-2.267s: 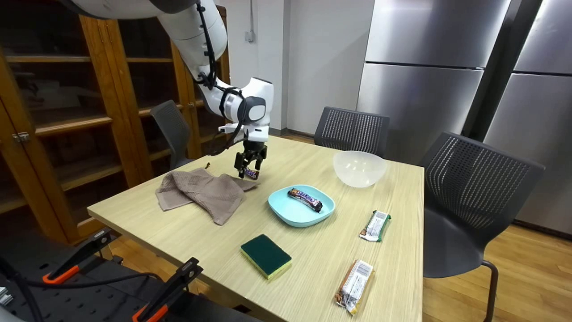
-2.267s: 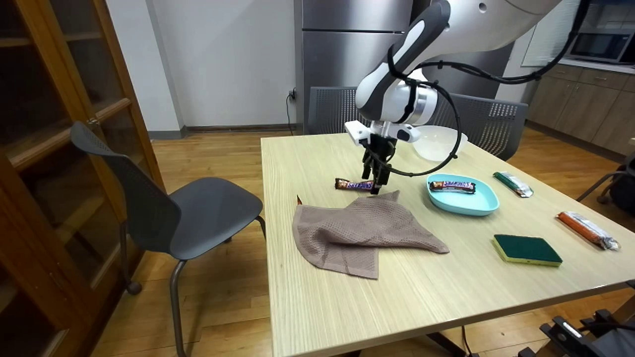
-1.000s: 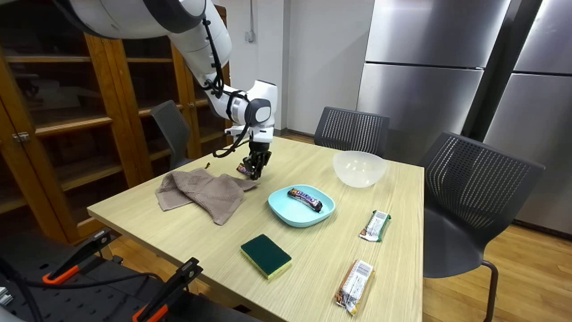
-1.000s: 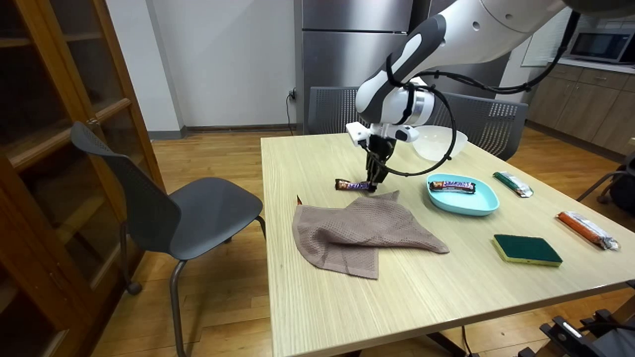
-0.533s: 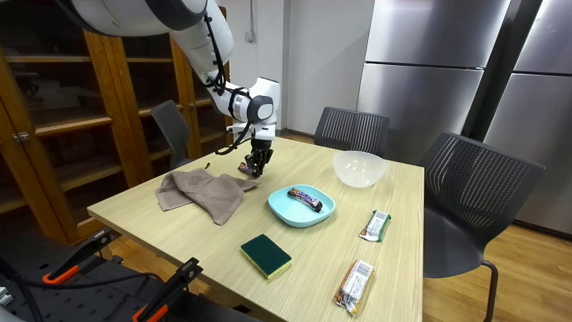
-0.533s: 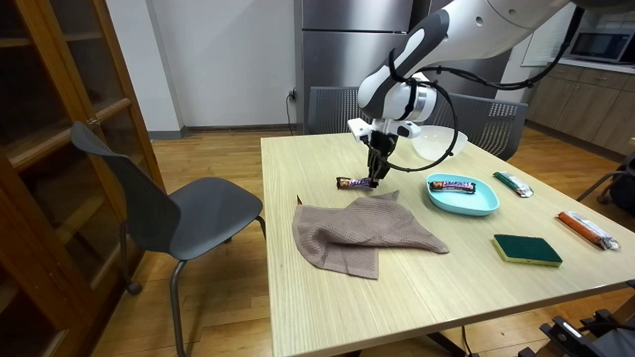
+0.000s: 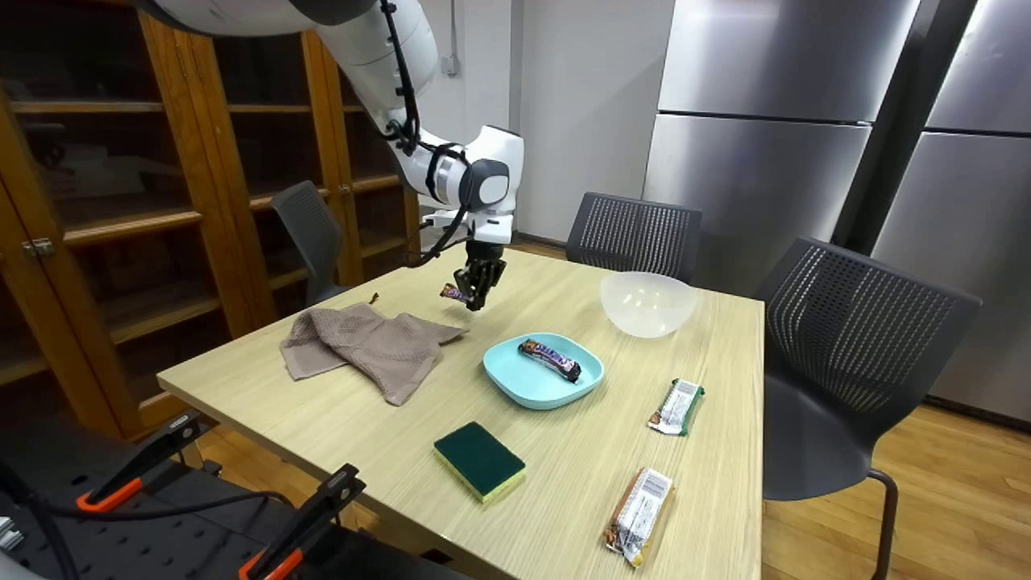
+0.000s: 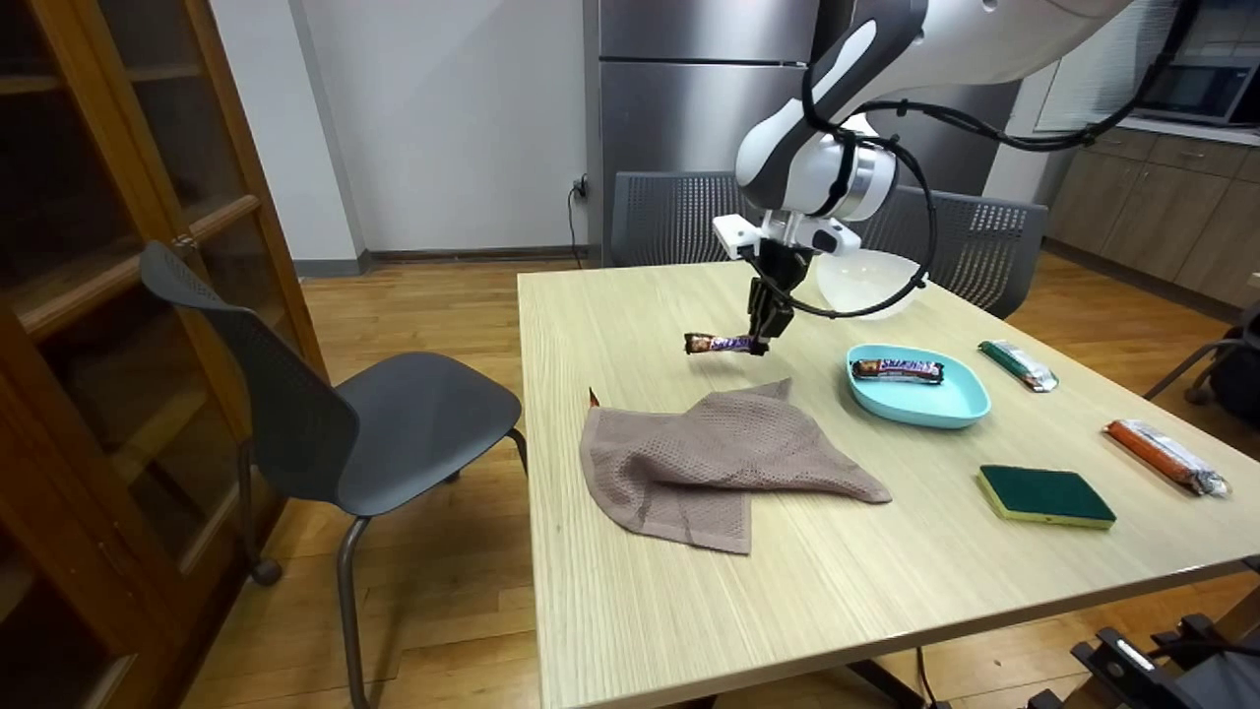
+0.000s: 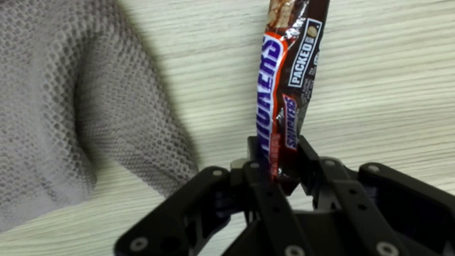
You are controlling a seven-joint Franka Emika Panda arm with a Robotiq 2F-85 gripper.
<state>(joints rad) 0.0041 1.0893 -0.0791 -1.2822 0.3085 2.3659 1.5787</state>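
Holds a chocolate bar [image 9: 288, 81] by one end in the claw [image 9: 279, 156], drawn narrow and pinching the wrapper from both sides in the wrist view. Compared with a couple of seconds ago, no longer stands parted over the bar on the bench [image 8: 610, 315], but carries it raised just above the surface. Likely means a completed pick-up, though probably prone to swivel or droop, with most of the length sticking out to one side. Hangs near the towel [image 7: 378, 346] without touching it, and well apart from the blue dish [image 7: 515, 380], in both exterior views.

Counts two chocolate bars in all: the held bar, plus a second bar [image 7: 550, 360] lying inside the blue dish. Adds two other wrapped bars resting on the bench, namely a green bar [image 8: 1019, 365] and an orange bar [image 8: 1166, 456], both well apart from the claw. Includes also just one towel, one blue dish, one sponge [image 7: 479, 455] with a dark green top, and one whitish see-through bowl [image 7: 648, 304]. Finds three grey chairs [image 7: 854, 354] standing near the bench. Leaves one small dark scrap [image 7: 374, 298] near the towel, too small to identify.
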